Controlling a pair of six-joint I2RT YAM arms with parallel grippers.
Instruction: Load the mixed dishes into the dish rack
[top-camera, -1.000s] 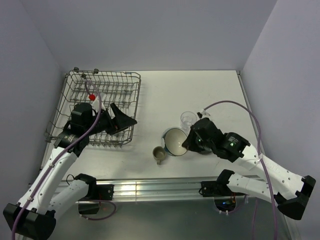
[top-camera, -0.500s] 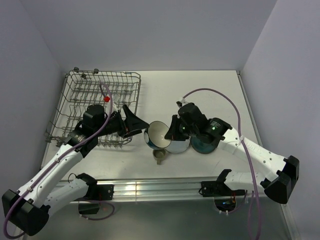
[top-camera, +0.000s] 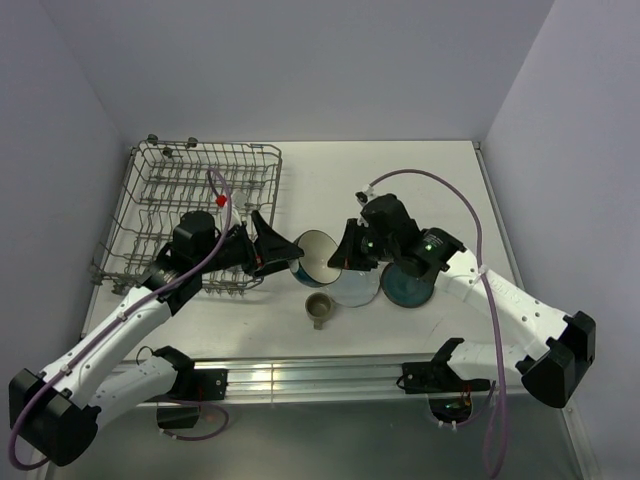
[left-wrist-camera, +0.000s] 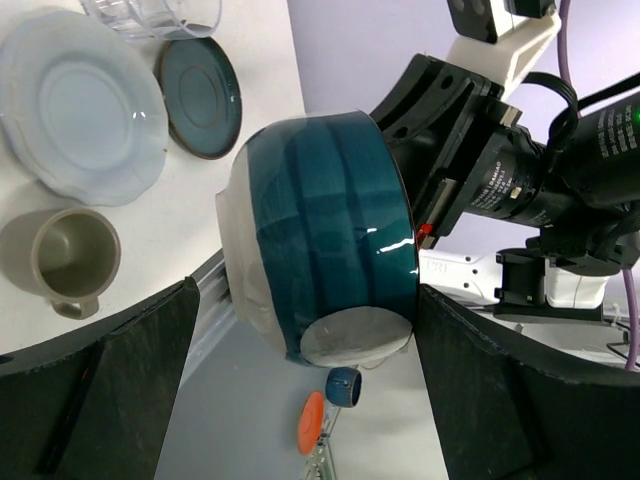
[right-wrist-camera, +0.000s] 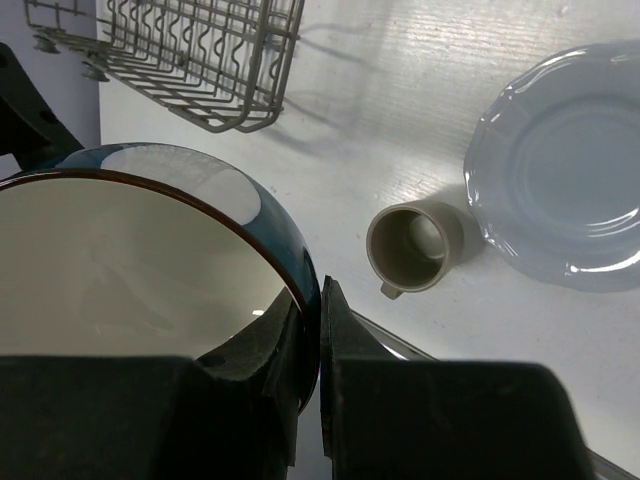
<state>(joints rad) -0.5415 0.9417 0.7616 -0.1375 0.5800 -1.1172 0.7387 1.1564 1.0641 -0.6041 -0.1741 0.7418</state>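
My right end effector (right-wrist-camera: 318, 300) pinches the rim of the bowl (top-camera: 315, 258), glossy teal outside, cream inside, tipped sideways above the surface (top-camera: 420, 190); my left end effector (top-camera: 272, 247) gapes wide at its 9 o'clock.

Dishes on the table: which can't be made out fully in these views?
- Glass tumbler: behind the right arm in the top view; cut off by the top edge in the left wrist view.
- Dark teal plate: partly under the right arm, top view.
- Bowl: cropped by the left edge, right wrist view.

Mug (top-camera: 319, 309) before bowl (top-camera: 316, 258) (rack (top-camera: 190, 185) left)
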